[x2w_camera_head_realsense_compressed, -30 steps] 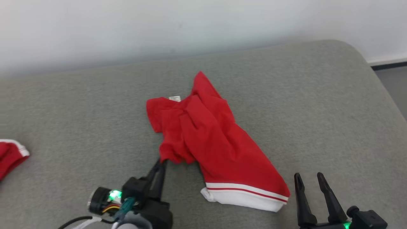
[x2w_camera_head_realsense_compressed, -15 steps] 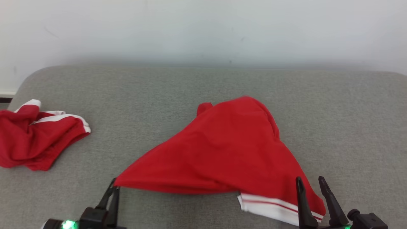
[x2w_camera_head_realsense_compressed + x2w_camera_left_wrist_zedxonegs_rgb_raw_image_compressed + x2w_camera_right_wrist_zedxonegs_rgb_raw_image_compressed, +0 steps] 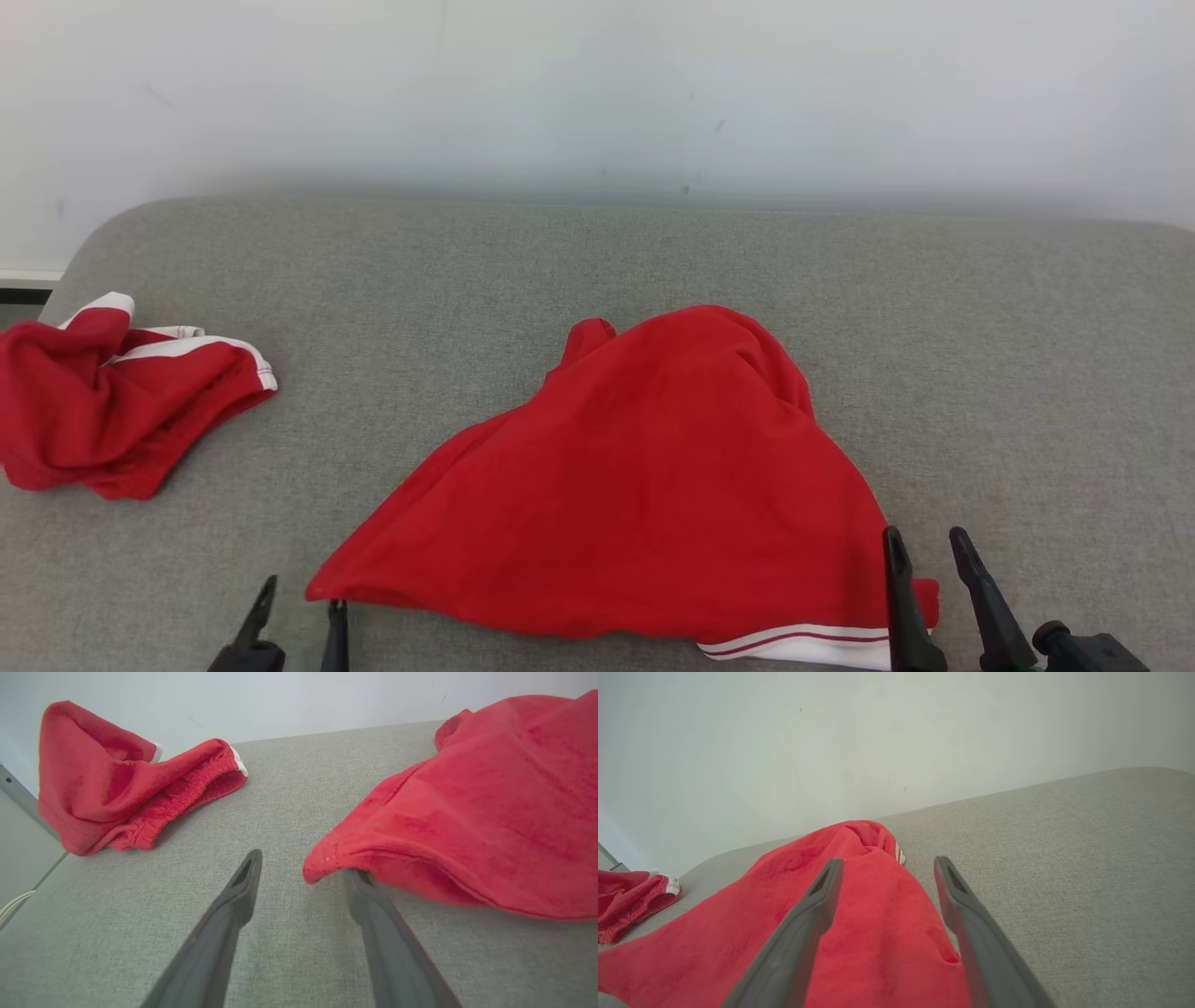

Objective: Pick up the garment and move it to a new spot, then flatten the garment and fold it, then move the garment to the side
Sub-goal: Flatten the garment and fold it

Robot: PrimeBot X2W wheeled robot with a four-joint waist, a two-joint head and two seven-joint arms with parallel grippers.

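Red garment with white-striped hem lies mid-frame on a grey cushion; left claw and right claw at the bottom edge both gape wide.

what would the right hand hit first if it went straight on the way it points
Most likely the red garment: its raised fold lies just ahead between the right hand's open fingers, though depth is unclear.

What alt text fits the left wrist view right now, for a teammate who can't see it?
The left gripper stands open over a grey cushion, the near corner of a red garment draped over one fingertip but not clamped. A second red garment with white trim lies crumpled at the upper left, before a pale wall.
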